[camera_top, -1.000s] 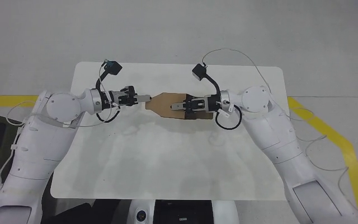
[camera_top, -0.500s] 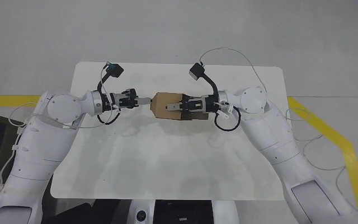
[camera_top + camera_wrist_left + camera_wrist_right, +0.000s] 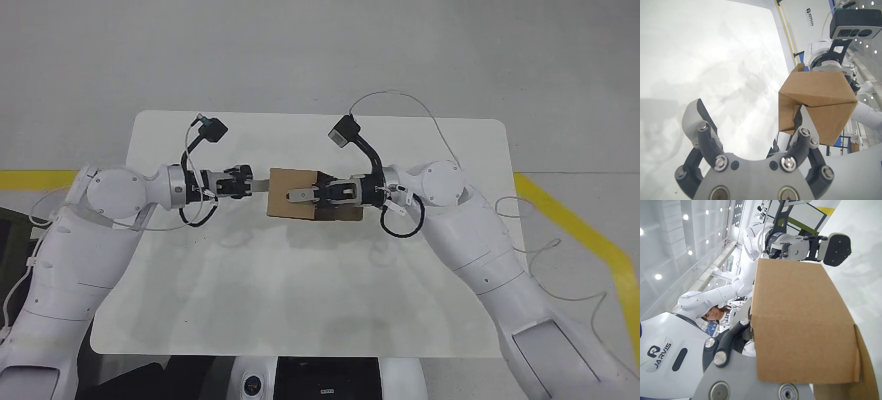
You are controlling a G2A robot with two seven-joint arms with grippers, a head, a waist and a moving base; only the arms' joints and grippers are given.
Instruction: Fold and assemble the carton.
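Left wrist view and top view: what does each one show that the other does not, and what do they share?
Left wrist view: the left gripper is open, one finger touching the carton's end flaps, the other free. Top view: the whole table, with the carton between both arms and the right gripper holding it. Both: carton, left gripper, table.

The left arm [image 3: 120,195] and right arm [image 3: 455,190] are stretched inward, wrists roughly level, facing each other. The left end effector [image 3: 259,184] has its fingers [image 3: 700,113] spread wide, one tip touching the carton [image 3: 288,180]. The right end effector [image 3: 303,194] is clamped on the carton.
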